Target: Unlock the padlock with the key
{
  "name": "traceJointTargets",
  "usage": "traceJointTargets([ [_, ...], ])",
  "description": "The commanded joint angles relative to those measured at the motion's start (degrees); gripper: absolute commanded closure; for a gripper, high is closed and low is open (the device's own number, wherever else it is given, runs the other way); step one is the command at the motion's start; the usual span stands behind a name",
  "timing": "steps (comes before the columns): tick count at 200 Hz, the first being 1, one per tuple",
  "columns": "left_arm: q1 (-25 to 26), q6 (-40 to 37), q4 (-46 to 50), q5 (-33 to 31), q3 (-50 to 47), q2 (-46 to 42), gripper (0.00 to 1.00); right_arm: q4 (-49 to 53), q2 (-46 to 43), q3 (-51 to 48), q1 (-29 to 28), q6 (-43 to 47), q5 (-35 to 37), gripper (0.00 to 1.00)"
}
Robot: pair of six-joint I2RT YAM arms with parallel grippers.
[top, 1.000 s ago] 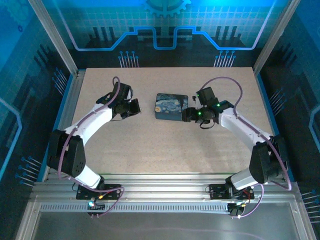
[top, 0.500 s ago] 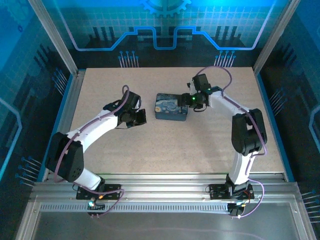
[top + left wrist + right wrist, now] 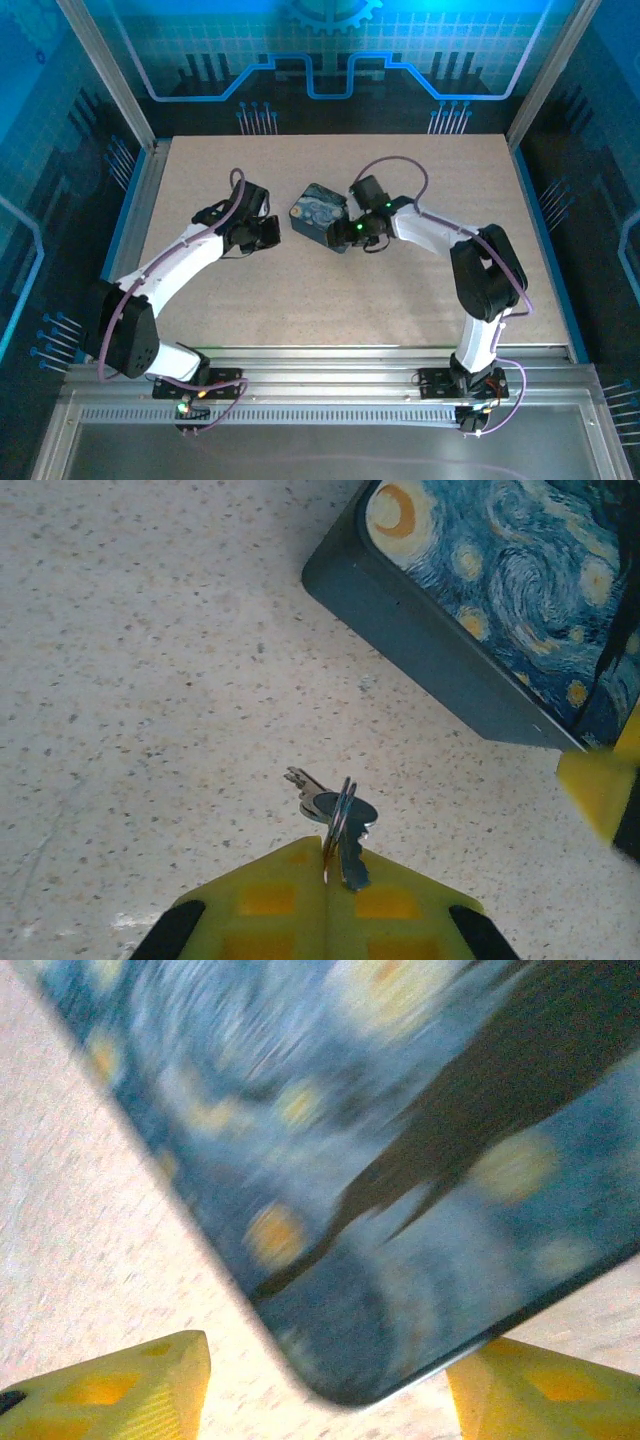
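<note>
beige speckled table (image 3: 400,300) on the top camera. the box (image 3: 320,217) sits turned at an angle near the middle with an arm on each side. left gripper (image 3: 268,233) is just left of the box, and right gripper (image 3: 342,238) is at its near right corner. from up here i can't tell how either pair of jaws stands.

left wrist now: yellow fingers (image 3: 270,905) are pressed flat together, pinching the key (image 3: 347,835) on its small ring. the key sticks out past the tips, well above the table, and a second blade fans off to the left. the box's dark side wall runs across the upper right, near the key but apart from it. another yellow finger (image 3: 595,790) shows at the right edge, just beside the box's corner.

right wrist, and it's blurred: jaws spread wide, one yellow finger (image 3: 130,1385) low on the left and its mate low on the right. the box's rounded corner sits between them, swirl lid facing me. bare table shows between the left finger and the box. the right one is close to the edge, and i can't tell if it touches.
</note>
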State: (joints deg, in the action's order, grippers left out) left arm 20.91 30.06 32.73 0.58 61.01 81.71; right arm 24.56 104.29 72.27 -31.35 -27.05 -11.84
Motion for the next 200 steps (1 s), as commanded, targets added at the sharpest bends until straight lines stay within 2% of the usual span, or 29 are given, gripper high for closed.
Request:
traceJointTargets([
  [1,-1.92,-0.88,0.89,-0.68,-1.68,-2.64,1.00,-3.72,-2.93,-0.48,-2.46,-2.85,-3.21,0.36],
  [15,-2.94,-0.85,0.86,-0.28,-2.10,-3.34,1.00,-1.78,-3.04,1.58,-2.44,-2.46,-3.00,0.35],
  [40,-3.42,-1.47,1.83,-0.45,-2.59,-4.77,1.00,3.47,-4.20,4.47,-0.31,0.88,3.36,0.35],
  [65,-3.34,-1.42,2.16,1.40,-3.42,-5.98,1.00,5.99,-3.85,7.53,2.45,5.88,5.59,0.33],
  [99,-3.09,-0.67,2.43,4.34,-5.40,-7.59,1.00,9.66,2.30,15.18,5.59,10.37,10.15,0.31],
  [120,-0.89,-0.09,2.75,5.86,-6.91,-8.82,1.00,10.34,7.43,18.89,7.55,11.52,9.95,0.30],
  [155,3.23,2.03,2.74,5.64,-9.72,-10.59,1.00,9.99,12.57,21.93,8.41,12.40,5.35,0.31],
  [200,5.64,3.16,1.73,4.89,-11.60,-10.28,1.00,6.68,8.98,16.35,4.93,9.24,-0.81,0.35],
])
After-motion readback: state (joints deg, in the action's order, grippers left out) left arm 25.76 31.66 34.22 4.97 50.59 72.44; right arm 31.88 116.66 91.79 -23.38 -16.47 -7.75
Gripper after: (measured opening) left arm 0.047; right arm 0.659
